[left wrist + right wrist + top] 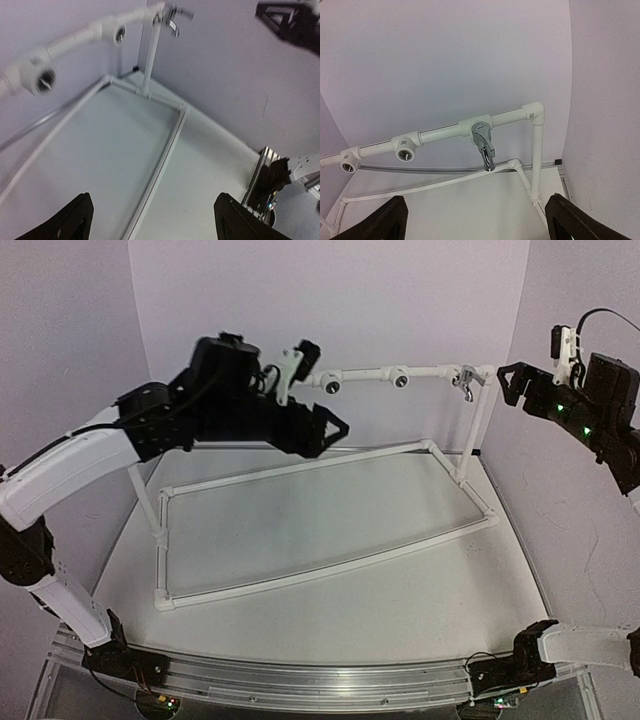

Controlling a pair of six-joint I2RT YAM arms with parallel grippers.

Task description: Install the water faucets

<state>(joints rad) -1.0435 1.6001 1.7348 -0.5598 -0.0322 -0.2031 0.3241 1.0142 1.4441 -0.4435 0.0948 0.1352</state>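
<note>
One silver faucet [484, 145] is seated on the top pipe [440, 132] near its right corner, spout down. The left claw [154, 218] and right claw [479, 220] are held spread apart, empty, clear of it, presumably to avoid disturbing it.

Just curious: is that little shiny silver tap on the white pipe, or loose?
On: the shiny silver tap hangs from the white pipe rail, spout down.

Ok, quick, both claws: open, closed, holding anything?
Left claw: open, holding nothing.
Right claw: open, holding nothing.
</note>
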